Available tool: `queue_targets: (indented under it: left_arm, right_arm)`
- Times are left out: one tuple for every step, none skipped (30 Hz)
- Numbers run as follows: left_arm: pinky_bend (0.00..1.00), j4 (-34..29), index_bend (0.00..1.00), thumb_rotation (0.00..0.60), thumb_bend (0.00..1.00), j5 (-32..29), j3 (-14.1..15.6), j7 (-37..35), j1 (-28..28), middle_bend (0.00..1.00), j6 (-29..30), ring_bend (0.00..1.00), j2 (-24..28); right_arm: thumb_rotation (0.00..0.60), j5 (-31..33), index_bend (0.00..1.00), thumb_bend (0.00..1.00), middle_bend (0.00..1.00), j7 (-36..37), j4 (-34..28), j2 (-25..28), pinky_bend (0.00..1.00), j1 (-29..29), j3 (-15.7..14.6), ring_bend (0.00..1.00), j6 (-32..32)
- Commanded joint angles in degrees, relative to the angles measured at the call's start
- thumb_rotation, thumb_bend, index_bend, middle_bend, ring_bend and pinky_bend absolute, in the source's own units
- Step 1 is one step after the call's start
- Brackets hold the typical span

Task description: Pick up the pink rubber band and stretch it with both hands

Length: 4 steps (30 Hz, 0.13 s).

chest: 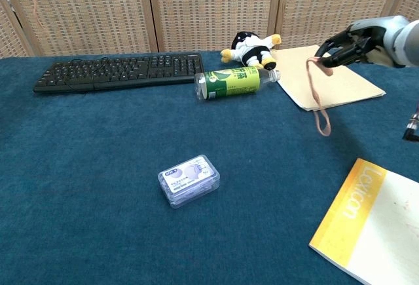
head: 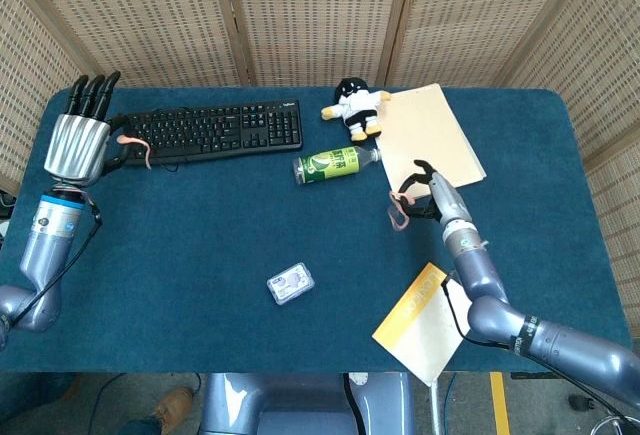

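Observation:
The pink rubber band no longer spans between my hands. A slack pink loop (head: 399, 217) dangles from my right hand (head: 432, 198), which pinches it above the table right of centre; in the chest view the loop (chest: 320, 105) hangs below the right hand (chest: 357, 39). My left hand (head: 78, 140) is raised at the far left beside the keyboard, fingers pointing up, and a short pink strand (head: 140, 147) trails from its thumb side. At the top left corner of the chest view, only that strand (chest: 31, 0) and a fingertip show.
A black keyboard (head: 213, 131) lies at the back left. A green bottle (head: 335, 163) lies on its side at centre, with a plush toy (head: 353, 107) and a tan folder (head: 428, 140) behind it. A small plastic box (head: 291, 283) and a yellow notebook (head: 420, 320) sit near the front.

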Motion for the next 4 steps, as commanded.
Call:
queue_targets:
  left_arm:
    - [0.00, 4.97, 0.82, 0.600, 0.52, -0.59, 0.85, -3.83, 1.46, 0.00, -0.95, 0.00, -0.04]
    - [0.00, 5.85, 0.82, 0.600, 0.52, -0.50, 0.99, -4.49, 1.57, 0.00, -1.05, 0.00, -0.15]
    - [0.00, 7.14, 0.82, 0.600, 0.52, -0.69, 1.14, -5.31, 1.89, 0.00, -1.33, 0.00, -0.28]
    - [0.00, 7.91, 0.82, 0.600, 0.52, -0.71, 1.21, -5.96, 2.02, 0.00, -1.44, 0.00, -0.41]
  right_arm:
    - [0.600, -1.17, 0.86, 0.64, 0.15, 1.83, -1.96, 4.39, 0.00, -2.80, 0.36, 0.00, -0.46]
    - [0.600, -1.44, 0.86, 0.64, 0.15, 2.22, -2.19, 5.12, 0.00, -3.25, 0.38, 0.00, -0.74]
    - [0.600, -1.67, 0.86, 0.64, 0.15, 2.72, -2.29, 6.19, 0.00, -4.00, 0.32, 0.00, -0.90]
    - [0.600, -1.92, 0.86, 0.64, 0.15, 3.10, -2.46, 6.84, 0.00, -4.43, 0.28, 0.00, -1.21]
